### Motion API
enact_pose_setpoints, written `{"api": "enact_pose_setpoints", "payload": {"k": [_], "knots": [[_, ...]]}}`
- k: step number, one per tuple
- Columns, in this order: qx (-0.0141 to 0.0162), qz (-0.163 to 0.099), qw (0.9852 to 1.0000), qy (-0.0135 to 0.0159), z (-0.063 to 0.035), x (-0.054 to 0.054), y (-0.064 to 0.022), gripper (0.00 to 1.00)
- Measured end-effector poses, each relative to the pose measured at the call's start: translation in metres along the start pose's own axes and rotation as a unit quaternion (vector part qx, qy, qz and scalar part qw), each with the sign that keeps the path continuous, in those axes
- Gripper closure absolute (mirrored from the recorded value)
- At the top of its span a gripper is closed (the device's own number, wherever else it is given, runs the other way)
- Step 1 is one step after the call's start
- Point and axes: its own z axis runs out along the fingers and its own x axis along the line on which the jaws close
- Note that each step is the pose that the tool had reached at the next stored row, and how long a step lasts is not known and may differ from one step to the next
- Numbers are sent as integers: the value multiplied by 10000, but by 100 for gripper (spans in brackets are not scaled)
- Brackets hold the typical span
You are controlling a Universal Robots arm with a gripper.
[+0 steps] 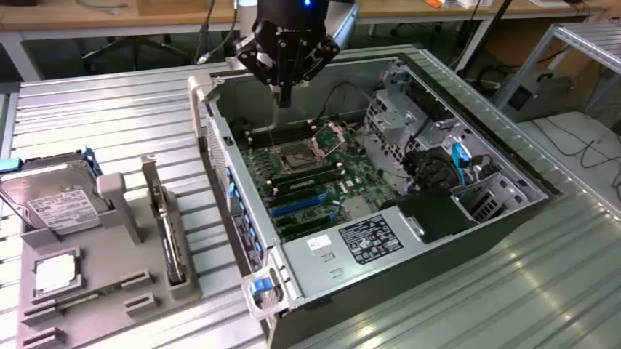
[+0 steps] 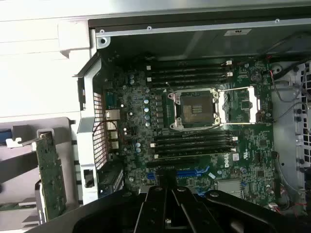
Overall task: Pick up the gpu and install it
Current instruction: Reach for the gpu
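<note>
Got gripper point(image 1: 283, 98) pinched shut, empty, over the case point(image 1: 321, 287) with motherboard point(image 1: 321, 182). Spotting gpu point(image 1: 174, 243) upright in tray point(image 1: 107, 254) beside drive point(image 1: 54, 200).

Wrist view: you can read one brand. White "DELL" lettering point(image 2: 233, 164) stands on the motherboard point(image 2: 133, 104), at the end of one bank of memory slots and near the blue connectors. The small pale sticker point(image 2: 238, 32) on the case frame rail carries print too small for you to read.

Exterior view: the black label point(image 1: 369, 240) on the metal cover inside the case has several lines of white print and symbols, none legible. The white sticker point(image 1: 321, 245) just beside it is also illegible. The white label point(image 1: 63, 206) on the hard drive point(image 1: 29, 185) shows rows of print you cannot make out. Any markings on the gpu point(image 2: 51, 174) are too small to tell.
</note>
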Motion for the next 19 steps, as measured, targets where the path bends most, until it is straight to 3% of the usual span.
{"api": "enact_pose_setpoints", "payload": {"k": [13,19], "knots": [[0,1,10000,0,0,8,0,89],[0,0,10000,0,-3,111,-8,89]]}}
